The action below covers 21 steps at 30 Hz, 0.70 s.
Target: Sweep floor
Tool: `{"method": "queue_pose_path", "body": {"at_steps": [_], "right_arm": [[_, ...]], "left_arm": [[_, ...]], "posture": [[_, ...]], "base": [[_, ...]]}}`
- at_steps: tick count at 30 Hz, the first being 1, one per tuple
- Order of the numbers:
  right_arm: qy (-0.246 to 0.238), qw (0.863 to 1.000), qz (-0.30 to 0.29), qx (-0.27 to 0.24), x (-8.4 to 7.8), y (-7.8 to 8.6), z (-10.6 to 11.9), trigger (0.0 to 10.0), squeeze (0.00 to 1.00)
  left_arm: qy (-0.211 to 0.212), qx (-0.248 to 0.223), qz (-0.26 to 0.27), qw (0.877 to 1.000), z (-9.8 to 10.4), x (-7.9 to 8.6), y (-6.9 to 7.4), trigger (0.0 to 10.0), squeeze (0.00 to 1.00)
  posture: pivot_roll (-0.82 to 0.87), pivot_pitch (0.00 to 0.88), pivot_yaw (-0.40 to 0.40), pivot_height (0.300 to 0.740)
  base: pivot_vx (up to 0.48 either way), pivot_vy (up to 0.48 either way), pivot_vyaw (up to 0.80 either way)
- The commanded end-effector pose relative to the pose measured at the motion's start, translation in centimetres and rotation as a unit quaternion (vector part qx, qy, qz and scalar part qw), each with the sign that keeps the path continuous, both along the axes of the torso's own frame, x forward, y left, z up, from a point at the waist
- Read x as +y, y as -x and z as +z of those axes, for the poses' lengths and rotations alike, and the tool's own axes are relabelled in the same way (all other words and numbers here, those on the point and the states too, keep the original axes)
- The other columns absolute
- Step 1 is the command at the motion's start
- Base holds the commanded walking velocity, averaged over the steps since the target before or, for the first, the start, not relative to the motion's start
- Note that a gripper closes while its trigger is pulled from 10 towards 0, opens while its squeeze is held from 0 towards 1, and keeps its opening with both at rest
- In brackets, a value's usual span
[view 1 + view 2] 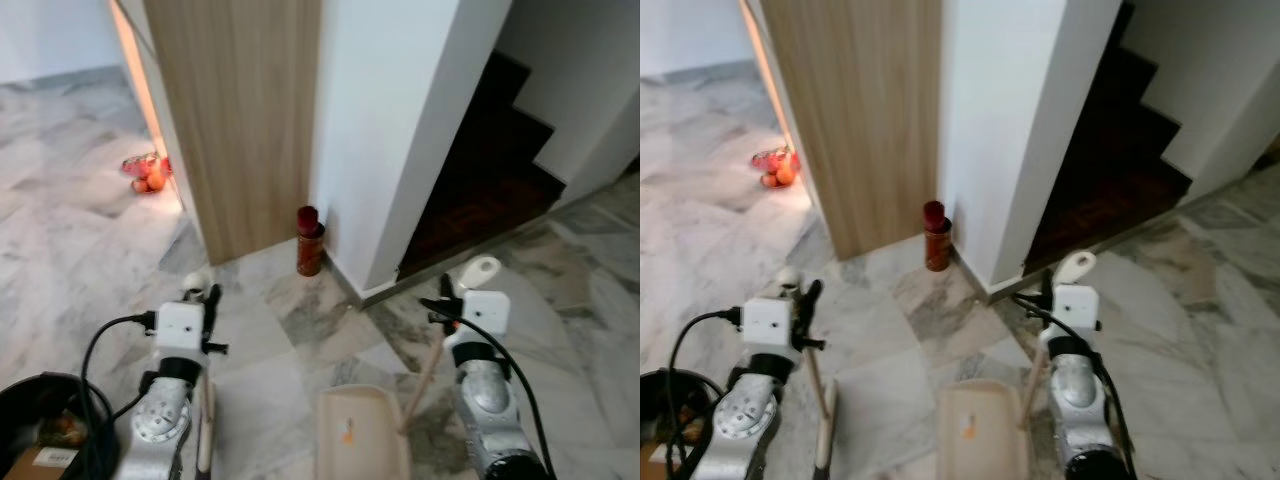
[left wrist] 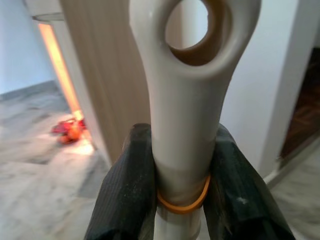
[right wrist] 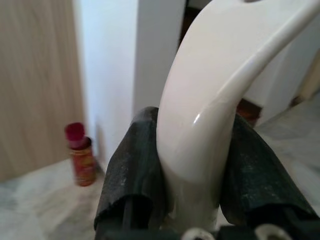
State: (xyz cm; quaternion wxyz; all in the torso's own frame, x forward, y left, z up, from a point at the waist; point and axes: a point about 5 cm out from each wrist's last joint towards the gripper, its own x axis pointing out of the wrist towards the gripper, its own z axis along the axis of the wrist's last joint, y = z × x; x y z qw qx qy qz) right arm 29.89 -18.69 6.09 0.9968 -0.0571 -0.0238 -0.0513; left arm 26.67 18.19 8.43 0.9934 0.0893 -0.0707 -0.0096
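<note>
My left tool [image 2: 182,175] pinches the broom handle [image 2: 187,100] at seven o'clock; my right tool [image 3: 200,175] pinches the dustpan handle [image 3: 220,75], its dustpan [image 1: 362,432] on the marble floor [image 1: 270,340] at six. I judge sweeping not yet begun; next, brush toward the red can [image 1: 310,241] at twelve.

Grey-veined marble floor [image 1: 80,240] carries a red-capped can [image 1: 309,241] by the wall; a cream dustpan [image 1: 362,435]; red items [image 1: 146,173].
</note>
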Motion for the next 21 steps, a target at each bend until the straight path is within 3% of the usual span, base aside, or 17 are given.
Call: {"method": "queue_pose_path", "body": {"at_steps": [1, 10, 21], "right_arm": [[-0.001, 1.0, -0.001, -0.012, 0.11, -0.28, 0.58, 10.0, 0.0], [-0.009, 1.0, -0.007, -0.015, 0.44, -0.18, 0.51, 10.0, 0.0], [-0.01, 1.0, -0.007, -0.02, 0.64, -0.21, 0.66, 10.0, 0.0]], "left_arm": [[-0.006, -0.014, -0.007, 1.0, 0.66, 0.11, -0.2, 10.0, 0.0], [-0.012, -0.012, -0.023, 1.0, 0.77, -0.04, -0.5, 10.0, 0.0], [-0.01, -0.016, -0.034, 0.999, 1.12, -0.71, -1.14, 10.0, 0.0]], "posture": [[0.13, 0.0, -0.031, 0.74], [0.12, 0.0, -0.001, 0.74], [0.11, 0.0, -0.001, 0.74]], "base": [[0.0, 0.0, -0.79], [0.0, 0.0, -0.78], [0.0, 0.0, 0.0]]}}
